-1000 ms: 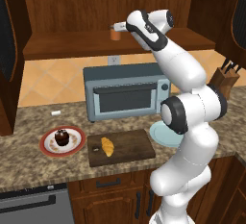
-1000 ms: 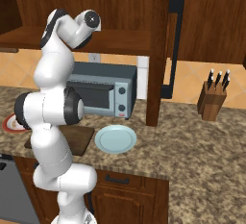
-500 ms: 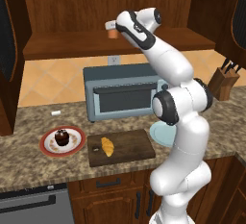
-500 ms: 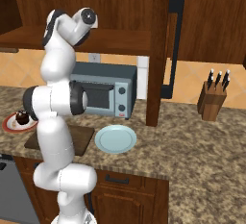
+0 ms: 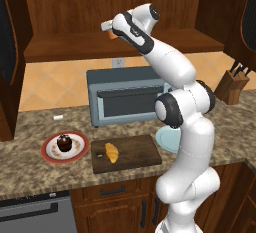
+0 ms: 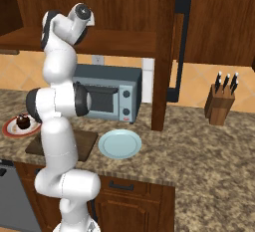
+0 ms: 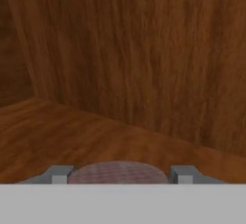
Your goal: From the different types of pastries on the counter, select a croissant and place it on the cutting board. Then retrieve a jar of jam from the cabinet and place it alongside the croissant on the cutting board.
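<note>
pincer – seemingly clasps round-lidded jar of jam | wood-grain cabinet

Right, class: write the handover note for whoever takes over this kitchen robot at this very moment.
Gripper: up at the cabinet shelf, fingers either side of the jar of jam; a firm grip cannot be confirmed.
Croissant: lying on the cutting board. That step is done.
Chocolate cake: on its plate, left of the board.
Empty pale plate: on the counter by the board.
Left: lift the jar out and set it beside the croissant on the board.
</note>
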Controlling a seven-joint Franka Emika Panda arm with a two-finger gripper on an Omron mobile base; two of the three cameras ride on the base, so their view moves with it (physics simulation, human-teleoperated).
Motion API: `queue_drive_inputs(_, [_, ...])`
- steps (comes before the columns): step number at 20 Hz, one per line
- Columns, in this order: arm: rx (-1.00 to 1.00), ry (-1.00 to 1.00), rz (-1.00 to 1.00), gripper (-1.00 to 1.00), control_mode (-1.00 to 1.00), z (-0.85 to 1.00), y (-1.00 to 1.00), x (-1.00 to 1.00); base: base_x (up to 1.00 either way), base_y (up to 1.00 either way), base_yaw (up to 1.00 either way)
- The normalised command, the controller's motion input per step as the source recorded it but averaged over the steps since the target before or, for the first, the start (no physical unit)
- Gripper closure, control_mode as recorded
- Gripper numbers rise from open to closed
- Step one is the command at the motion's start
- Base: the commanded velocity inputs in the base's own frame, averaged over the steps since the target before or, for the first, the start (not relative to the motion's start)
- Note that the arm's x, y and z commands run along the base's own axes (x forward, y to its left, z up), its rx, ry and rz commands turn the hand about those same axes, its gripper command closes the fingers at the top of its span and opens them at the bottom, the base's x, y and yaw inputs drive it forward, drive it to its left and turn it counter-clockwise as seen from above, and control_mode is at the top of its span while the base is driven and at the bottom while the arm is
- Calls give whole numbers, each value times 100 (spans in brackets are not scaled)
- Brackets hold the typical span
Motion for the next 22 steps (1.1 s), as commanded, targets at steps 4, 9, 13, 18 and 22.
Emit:
queue_drive_inputs(4, [0, 0, 0, 100, -100, -3, 12, -1, 0, 0, 0])
queue_drive_inputs(9, [0, -2, 0, 100, -100, 15, 0, -4, 0, 0, 0])
queue_drive_inputs(13, [0, -14, 0, 100, -100, 31, -4, -41, 0, 0, 0])
queue_drive_inputs(18, [0, -23, 0, 100, -100, 24, -8, -76, 0, 0, 0])
queue_drive_inputs(22, [0, -34, 0, 100, -100, 1, -1, -100, 0, 0, 0])
